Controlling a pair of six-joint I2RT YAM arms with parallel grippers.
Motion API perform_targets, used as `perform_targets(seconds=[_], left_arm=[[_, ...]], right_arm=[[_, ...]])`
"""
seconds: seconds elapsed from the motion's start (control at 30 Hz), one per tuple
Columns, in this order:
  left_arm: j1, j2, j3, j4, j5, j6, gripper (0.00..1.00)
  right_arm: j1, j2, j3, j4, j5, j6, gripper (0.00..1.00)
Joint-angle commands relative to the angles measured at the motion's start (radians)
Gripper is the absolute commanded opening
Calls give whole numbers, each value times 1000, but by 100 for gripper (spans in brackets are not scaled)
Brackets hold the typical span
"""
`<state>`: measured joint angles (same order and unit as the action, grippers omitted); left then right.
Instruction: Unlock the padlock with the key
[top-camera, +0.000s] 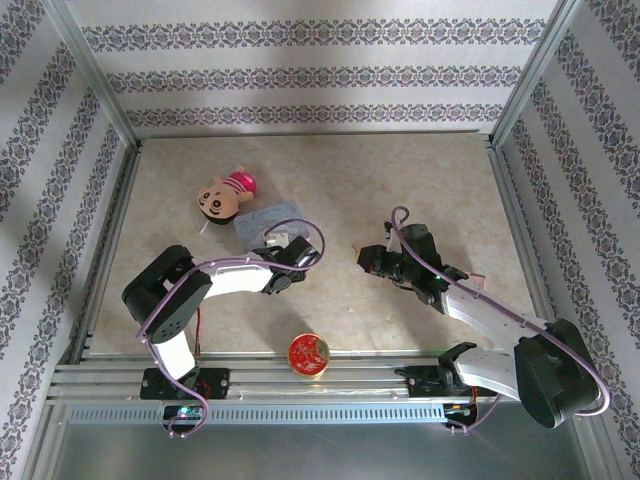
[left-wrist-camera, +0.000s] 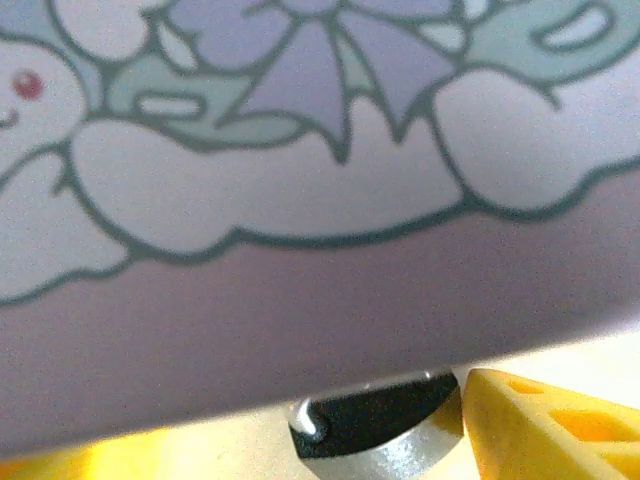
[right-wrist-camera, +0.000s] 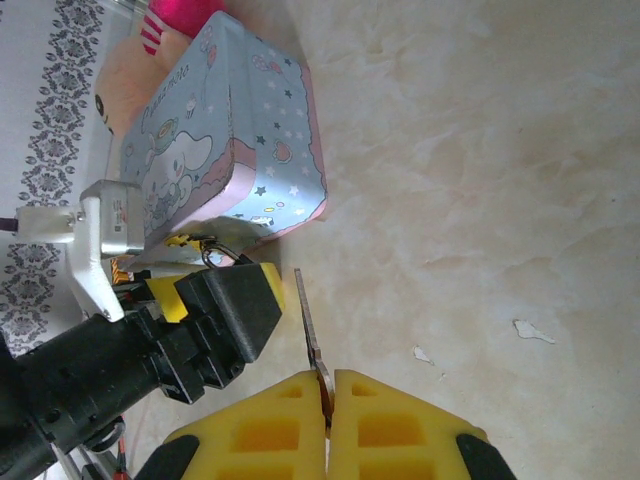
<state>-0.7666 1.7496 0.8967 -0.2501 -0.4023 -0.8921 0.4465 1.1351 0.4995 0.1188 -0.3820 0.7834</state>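
The padlock (left-wrist-camera: 375, 425), a tiny dark and silvery lock, lies on the table against the foot of the pale blue cartoon tin (left-wrist-camera: 320, 200). My left gripper (left-wrist-camera: 285, 442) stands open around it. The right yellow pad (left-wrist-camera: 560, 425) touches the lock, and the left pad (left-wrist-camera: 50, 468) is well apart from it. From above, the left gripper (top-camera: 300, 250) sits at the tin's near edge. My right gripper (right-wrist-camera: 328, 385) is shut on the key (right-wrist-camera: 311, 325). Its thin blade points toward the left gripper's black finger (right-wrist-camera: 235, 300), a short gap away. The right gripper (top-camera: 367, 260) is just right of the left one.
The blue tin (top-camera: 268, 220) lies behind the left gripper, with a plush doll (top-camera: 225, 193) beyond it. A round red disc (top-camera: 309, 354) sits at the table's near edge between the arm bases. Bare marbled tabletop (top-camera: 420, 180) stretches to the right and back, and patterned walls enclose it.
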Motion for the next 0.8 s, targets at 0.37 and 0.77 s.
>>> perform_targets(seconds=[0.37,0.77], left_arm=[[-14,-1,-6,59,-50,-2,61],[-14,25,6,111,-95,31,59]], right_arm=[[-22,-18,-14,2,-6,13,0],[-25,-11,-13,4,-12,13,0]])
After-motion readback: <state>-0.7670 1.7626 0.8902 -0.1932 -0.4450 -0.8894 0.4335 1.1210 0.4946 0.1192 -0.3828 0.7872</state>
